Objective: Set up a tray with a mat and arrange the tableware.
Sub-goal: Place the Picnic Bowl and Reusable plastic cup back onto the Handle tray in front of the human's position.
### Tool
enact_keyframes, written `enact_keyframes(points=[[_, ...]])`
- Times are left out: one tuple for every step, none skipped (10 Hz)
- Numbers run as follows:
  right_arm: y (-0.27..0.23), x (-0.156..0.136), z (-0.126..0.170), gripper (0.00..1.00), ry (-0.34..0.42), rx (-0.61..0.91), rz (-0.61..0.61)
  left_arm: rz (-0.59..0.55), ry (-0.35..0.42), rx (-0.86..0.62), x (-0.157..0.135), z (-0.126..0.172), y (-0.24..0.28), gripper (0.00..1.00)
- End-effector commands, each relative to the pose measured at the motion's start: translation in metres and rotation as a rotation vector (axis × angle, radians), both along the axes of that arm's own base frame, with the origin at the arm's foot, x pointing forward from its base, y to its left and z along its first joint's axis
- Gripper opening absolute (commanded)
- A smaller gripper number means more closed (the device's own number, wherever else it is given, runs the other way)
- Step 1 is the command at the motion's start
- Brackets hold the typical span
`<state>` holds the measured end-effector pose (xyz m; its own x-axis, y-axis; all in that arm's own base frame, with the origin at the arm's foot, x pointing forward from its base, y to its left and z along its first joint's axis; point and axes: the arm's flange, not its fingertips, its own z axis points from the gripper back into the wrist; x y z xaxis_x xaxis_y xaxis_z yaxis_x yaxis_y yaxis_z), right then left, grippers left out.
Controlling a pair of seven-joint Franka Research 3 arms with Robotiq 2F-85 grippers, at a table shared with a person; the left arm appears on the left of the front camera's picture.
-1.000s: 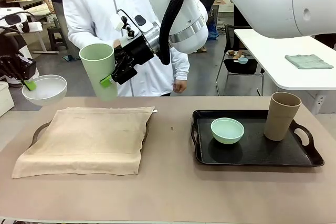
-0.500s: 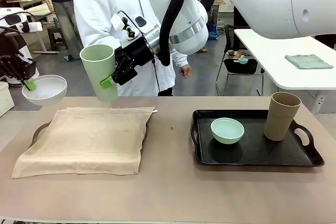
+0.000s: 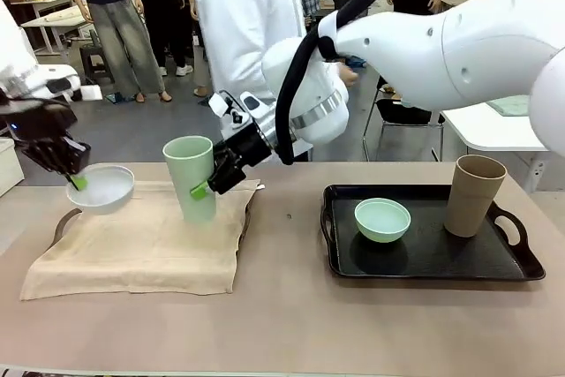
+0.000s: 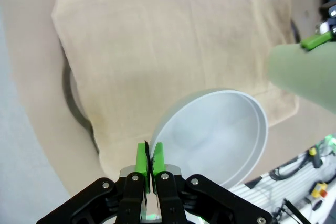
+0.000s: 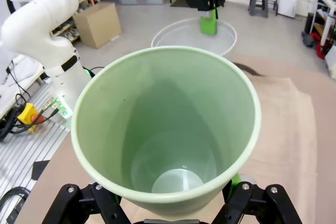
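2 grips: left gripper (image 3: pixel 78 182) pinches rim of small white bowl (image 3: pixel 106 189); right gripper (image 3: pixel 203 186) clasps tilted pale-green cup (image 3: pixel 189 174) over beige mat (image 3: pixel 141 249).

We see bright, even light from above. Shadows on the table (image 3: pixel 282 315) are soft. The wrist views bend at the edges, and the pale-green cup (image 4: pixel 302 74) looks blurry in the left one.

Mat (image 3: pixel 141 237) left, tray (image 3: pixel 441 256) right

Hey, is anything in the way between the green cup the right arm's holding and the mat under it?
Nothing visible. The mat below the pale-green cup is bare; the white bowl, pinched by the left gripper, hangs apart to the cup's left.
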<state>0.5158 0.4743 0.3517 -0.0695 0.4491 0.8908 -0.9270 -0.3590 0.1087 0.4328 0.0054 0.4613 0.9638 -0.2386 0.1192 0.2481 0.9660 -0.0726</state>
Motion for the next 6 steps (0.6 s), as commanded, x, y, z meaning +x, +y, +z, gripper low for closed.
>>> enact_keyframes(points=[[-0.005,-0.005,-0.003,0.85,0.049,0.003,0.002,-0.028,-0.012,-0.015,0.008,-0.021,-0.006,0.04],[-0.006,-0.007,-0.005,0.85,0.049,-0.044,-0.008,-0.019,0.006,-0.03,0.011,-0.025,-0.007,0.04],[0.0,-0.001,-0.009,0.85,0.02,-0.005,0.006,-0.009,0.008,0.002,0.004,-0.016,-0.005,0.04],[0.0,-0.001,-0.009,0.85,0.02,-0.005,0.006,-0.009,0.008,0.002,0.004,-0.016,-0.005,0.04],[-0.001,-0.001,-0.014,0.85,0.034,-0.014,0.003,-0.012,0.02,0.002,0.008,-0.029,-0.008,0.04],[0.001,0.002,-0.012,0.85,-0.049,-0.046,-0.007,-0.002,0.028,0.0,0.011,-0.032,-0.005,0.04]])
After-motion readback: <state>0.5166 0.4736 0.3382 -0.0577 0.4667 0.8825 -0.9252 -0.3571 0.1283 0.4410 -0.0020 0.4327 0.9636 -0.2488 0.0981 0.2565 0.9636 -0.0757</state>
